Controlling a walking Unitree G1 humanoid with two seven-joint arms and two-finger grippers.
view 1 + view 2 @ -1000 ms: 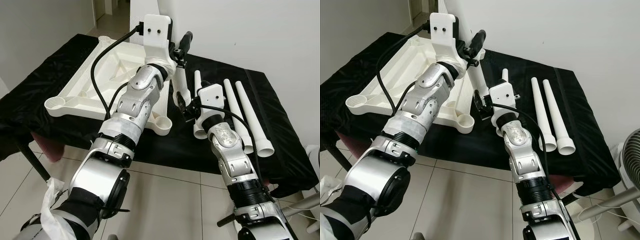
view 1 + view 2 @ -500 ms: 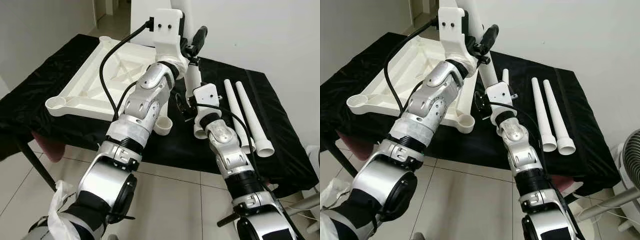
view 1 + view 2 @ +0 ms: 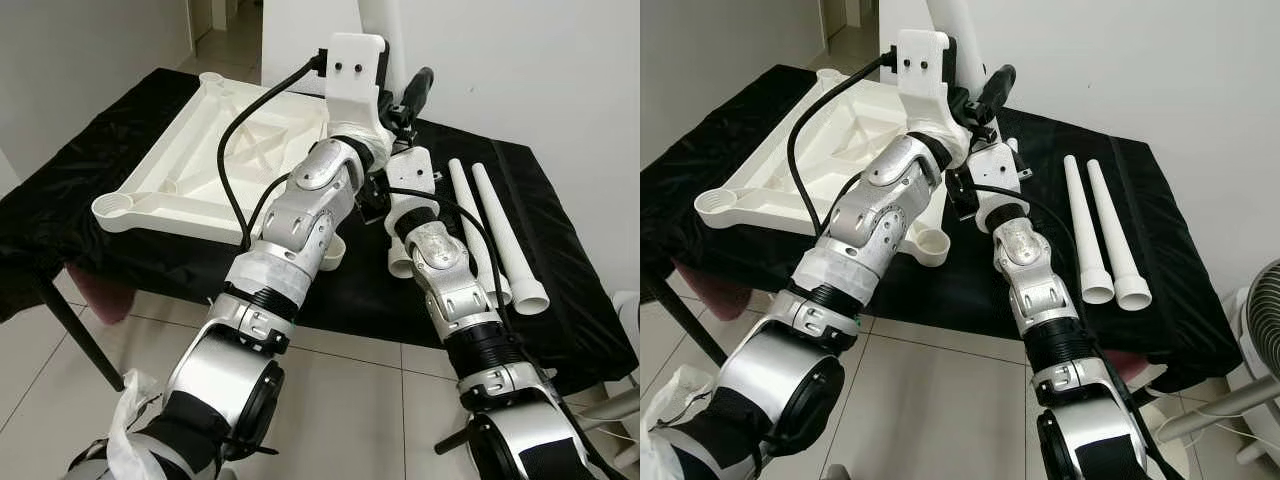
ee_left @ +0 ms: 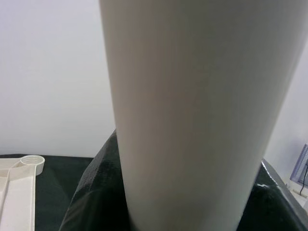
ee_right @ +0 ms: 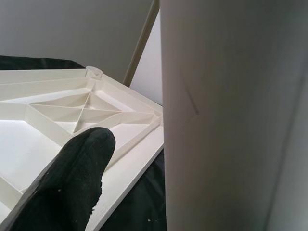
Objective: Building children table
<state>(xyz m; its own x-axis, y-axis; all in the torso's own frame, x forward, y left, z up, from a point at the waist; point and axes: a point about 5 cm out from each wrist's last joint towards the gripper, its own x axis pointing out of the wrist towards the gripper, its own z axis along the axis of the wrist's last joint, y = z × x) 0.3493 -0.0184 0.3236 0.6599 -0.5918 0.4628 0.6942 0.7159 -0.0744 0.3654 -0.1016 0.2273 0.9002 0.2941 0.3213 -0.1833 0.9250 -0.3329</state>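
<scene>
An upturned white plastic tabletop [image 3: 215,150] with moulded ribs lies on the left half of a black-draped bench [image 3: 560,300], its round leg sockets at the corners; the near-right socket [image 3: 930,243] sits close to the bench's front edge. Two long white tapered plastic table legs [image 3: 1102,228] lie side by side toward the right end of the bench, wide ends toward the front edge, well apart from the tabletop.

The left gripper [image 3: 405,100] is raised above the bench's middle and grasps another white plastic leg [image 3: 958,25] held nearly upright, its upper part running out of the top of the head views. The left wrist view shows that leg's shaft [image 4: 192,115] close against the camera. The right gripper [image 3: 962,195] sits just below, beside the same leg; in the right wrist view one black fingertip [image 5: 72,178] shows apart from the shaft [image 5: 226,120], but whether its fingers clamp the leg I cannot tell.

The step in hand looks like carrying a leg to be fitted into a corner socket. No leg stands in any visible socket, so the build seems at an early stage. Next, the leg's end likely has to be brought over the near-right socket, lined up straight with it, then pressed or twisted in; a tilt could jam it or shove the tabletop along the cloth.
</scene>
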